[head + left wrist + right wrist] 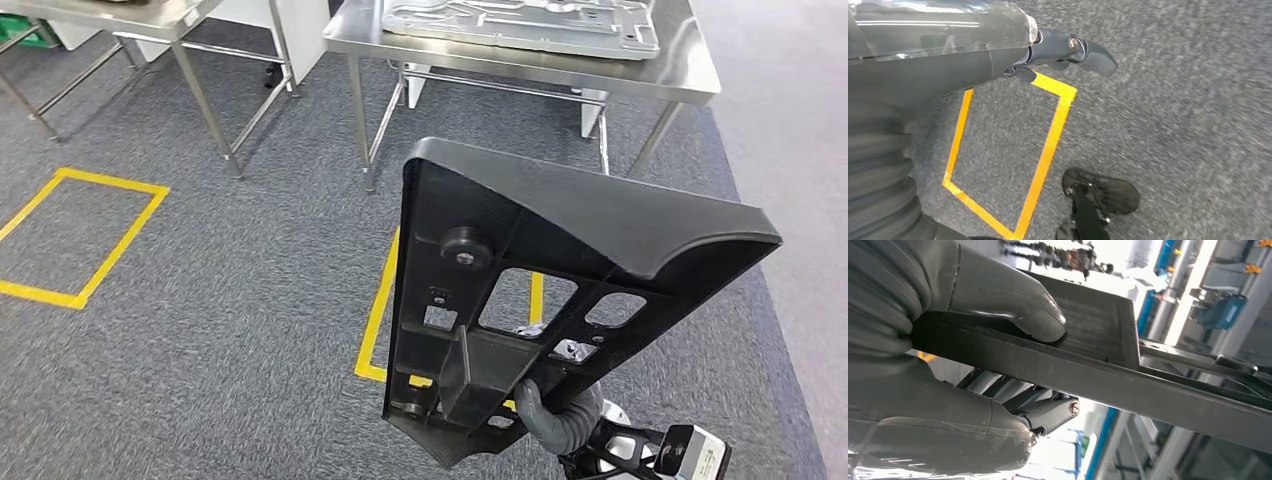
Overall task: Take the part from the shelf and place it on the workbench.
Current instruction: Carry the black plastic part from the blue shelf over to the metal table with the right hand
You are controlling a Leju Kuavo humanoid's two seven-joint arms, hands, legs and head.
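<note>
The part (540, 260) is a large black plastic panel with cut-outs and a round knob, held upright and tilted in front of me. My right hand (548, 408) grips its lower end from beneath. In the right wrist view the thumb (1013, 300) presses on one face of the part (1148, 385) and the dark fingers clamp the other, with the right hand (923, 410) wrapped around the edge. The steel workbench (450, 50) stands ahead, beyond the part. My left hand (1058, 50) hangs over the carpet with nothing in it and its fingers extended.
A grey metal plate (520, 20) lies on the workbench. A second steel table (160, 20) stands at the far left. Yellow tape squares mark the grey carpet at the left (90, 230) and under the part (378, 310); a tape square (1048, 145) lies below my left hand.
</note>
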